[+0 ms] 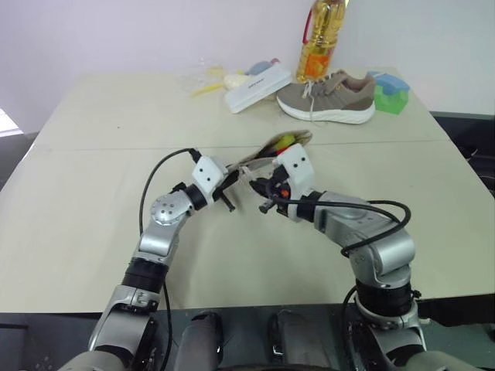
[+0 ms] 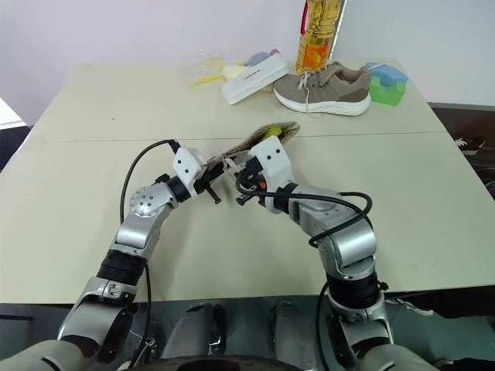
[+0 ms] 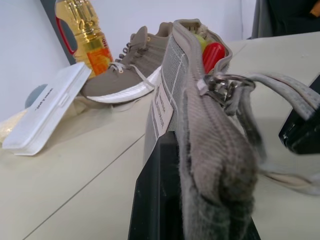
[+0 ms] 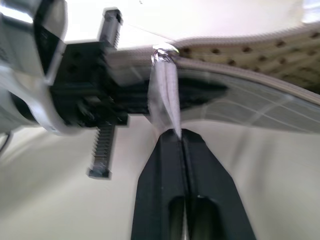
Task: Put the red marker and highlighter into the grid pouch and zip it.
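Note:
The grid pouch (image 1: 267, 154) hangs lifted over the middle of the table, held at one end by my left gripper alone. My left gripper (image 1: 232, 180) is shut on its near end; in the left wrist view the grey fabric (image 3: 210, 165) sits clamped between the black fingers (image 3: 157, 195). The pouch's far end gapes open, and the red marker (image 3: 214, 54) and the highlighter (image 3: 201, 41) lie inside it. My right gripper (image 4: 181, 137) is shut on the zipper's cord pull (image 4: 165, 95), which runs taut to the slider (image 3: 220, 85) close to the left gripper.
At the table's far side stand a brown shoe (image 1: 329, 97), an oil bottle (image 1: 319, 39), a white rectangular box (image 1: 257, 87), a green and blue block (image 1: 390, 93) and pale plastic-wrapped clutter (image 1: 209, 77). Bare tabletop (image 1: 85, 201) lies to both sides.

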`<act>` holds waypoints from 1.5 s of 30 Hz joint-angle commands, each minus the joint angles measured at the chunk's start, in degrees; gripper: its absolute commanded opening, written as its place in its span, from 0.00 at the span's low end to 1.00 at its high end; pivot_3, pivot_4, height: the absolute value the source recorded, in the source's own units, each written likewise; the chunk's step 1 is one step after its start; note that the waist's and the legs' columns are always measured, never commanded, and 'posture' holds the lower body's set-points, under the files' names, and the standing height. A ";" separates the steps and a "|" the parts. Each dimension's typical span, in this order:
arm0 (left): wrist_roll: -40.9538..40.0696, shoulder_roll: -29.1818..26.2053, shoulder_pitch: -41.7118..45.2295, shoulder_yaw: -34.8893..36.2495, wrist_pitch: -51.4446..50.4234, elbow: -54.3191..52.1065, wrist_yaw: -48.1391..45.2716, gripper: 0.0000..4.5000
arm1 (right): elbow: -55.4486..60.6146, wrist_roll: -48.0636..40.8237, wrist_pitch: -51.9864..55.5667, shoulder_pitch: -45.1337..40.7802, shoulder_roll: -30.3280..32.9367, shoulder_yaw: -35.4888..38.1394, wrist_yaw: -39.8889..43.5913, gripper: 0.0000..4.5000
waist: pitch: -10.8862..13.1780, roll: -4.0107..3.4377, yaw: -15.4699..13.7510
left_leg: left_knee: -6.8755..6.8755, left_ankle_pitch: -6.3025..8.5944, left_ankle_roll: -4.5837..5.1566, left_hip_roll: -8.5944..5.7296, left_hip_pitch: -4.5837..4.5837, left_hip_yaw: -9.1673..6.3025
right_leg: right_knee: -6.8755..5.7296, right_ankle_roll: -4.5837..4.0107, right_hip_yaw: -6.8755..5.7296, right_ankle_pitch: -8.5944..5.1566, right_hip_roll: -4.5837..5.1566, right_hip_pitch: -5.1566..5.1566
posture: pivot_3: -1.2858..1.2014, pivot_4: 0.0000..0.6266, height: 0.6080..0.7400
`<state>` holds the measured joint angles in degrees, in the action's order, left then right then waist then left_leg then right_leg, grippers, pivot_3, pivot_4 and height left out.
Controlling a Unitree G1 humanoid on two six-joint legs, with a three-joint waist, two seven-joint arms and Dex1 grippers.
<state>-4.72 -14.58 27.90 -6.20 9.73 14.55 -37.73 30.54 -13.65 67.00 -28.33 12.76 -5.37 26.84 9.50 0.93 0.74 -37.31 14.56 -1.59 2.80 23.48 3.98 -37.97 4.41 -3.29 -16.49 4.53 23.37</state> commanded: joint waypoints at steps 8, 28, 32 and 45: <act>-0.09 -5.75 -2.79 0.82 4.60 -1.74 -4.05 0.00 | -3.28 1.34 -6.16 -6.31 21.29 9.98 2.37 0.02 | 0.01 0.02 -0.07 | 0.04 0.00 0.00 0.00 0.00 0.02 | 0.05 0.00 0.00 0.00 0.02 0.00 | 0.52 0.24 1.00; -2.66 -7.47 -6.07 1.44 3.95 -3.82 -5.19 0.00 | 0.87 -6.56 -5.57 1.68 18.44 6.55 3.34 0.31 | 0.01 0.02 -0.03 | 0.15 0.00 0.00 0.12 -0.06 0.10 | 0.09 0.00 0.06 0.00 -0.06 0.02 | 0.52 0.24 1.00; -2.92 -7.00 -6.12 1.51 3.35 -4.67 -5.07 0.00 | 1.16 -6.94 -4.30 2.49 11.76 3.66 -0.82 0.74 | 0.01 0.02 -0.06 | 0.11 0.00 0.00 0.09 -0.03 0.11 | 0.09 0.00 0.06 0.00 0.00 0.02 | 0.52 0.24 1.00; -3.34 -6.09 -6.25 1.17 2.28 -6.36 -4.75 0.00 | -4.91 -8.09 -3.95 2.84 0.73 3.56 -7.80 0.54 | 0.01 0.02 -0.01 | 0.11 0.00 0.00 0.08 -0.02 0.11 | 0.08 0.00 0.06 0.00 -0.01 0.04 | 0.52 0.24 1.00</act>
<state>-6.96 -20.82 21.49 -5.72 11.69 10.52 -42.83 24.64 -21.12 64.15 -25.02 13.90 -2.77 19.58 9.51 0.95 0.72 -37.19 14.56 -1.58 2.88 23.46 4.09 -37.90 4.41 -3.23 -16.49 4.51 23.41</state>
